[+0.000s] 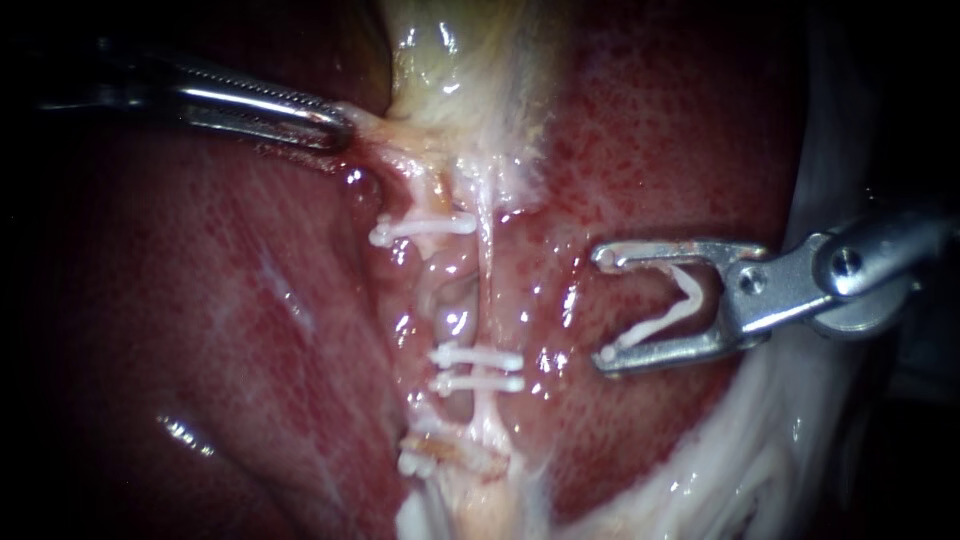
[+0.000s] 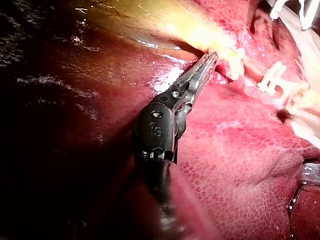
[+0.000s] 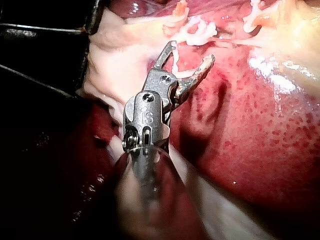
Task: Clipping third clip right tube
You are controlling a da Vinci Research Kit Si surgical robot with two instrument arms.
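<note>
Clip (image 1: 657, 323) sits in right instrument's claw (image 1: 603, 305), apart from right tube (image 1: 486, 265).

No readable text, label, brand or sign on liver (image 1: 200, 300), tube (image 1: 487, 250) or clips (image 1: 478, 357), only small stamped marks on left instrument (image 2: 210, 57) and right instrument (image 3: 191, 52) wrists (tiny, not clearly legible)

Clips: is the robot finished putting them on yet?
Not yet. Done: white clips already sit across the tubes. In hand: the right instrument carries a fresh clip, apart from the tubes; the left instrument holds tissue. Left: closing it on a tube.
</note>
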